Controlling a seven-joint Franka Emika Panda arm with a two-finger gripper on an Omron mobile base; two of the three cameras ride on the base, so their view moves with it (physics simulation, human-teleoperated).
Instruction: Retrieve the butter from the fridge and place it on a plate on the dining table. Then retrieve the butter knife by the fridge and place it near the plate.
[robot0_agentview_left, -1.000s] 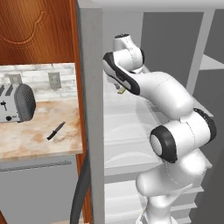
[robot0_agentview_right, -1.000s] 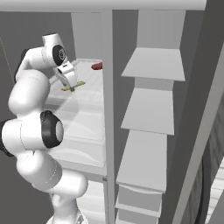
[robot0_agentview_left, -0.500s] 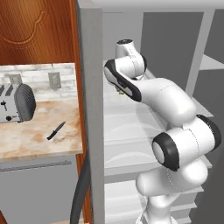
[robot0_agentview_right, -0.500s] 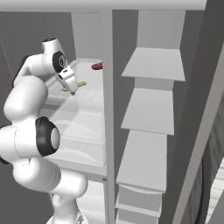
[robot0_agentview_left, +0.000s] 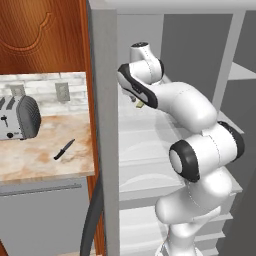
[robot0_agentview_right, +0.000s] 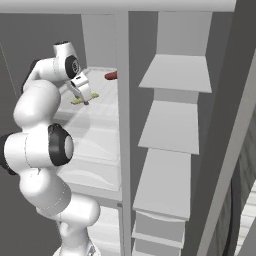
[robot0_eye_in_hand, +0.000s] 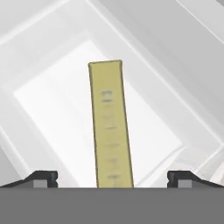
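First step of the task: the reach for the butter (robot0_eye_in_hand: 110, 127). The arm extends into the open fridge (robot0_agentview_left: 102, 125); the gripper (robot0_eye_in_hand: 111, 177) hangs over the stick, its jaws spread wide, one tip on either side, nothing pinched. The butter lies flat on a pale upper shelf (robot0_agentview_right: 95, 107), toward that shelf's back edge. The next move, in judgement, calls for a short descent and a closing across the stick's narrow width. The knife (robot0_agentview_left: 64, 149) waits on the counter (robot0_agentview_left: 45, 155), near its right edge. Against the earlier frame, the hand has come closer to the butter.
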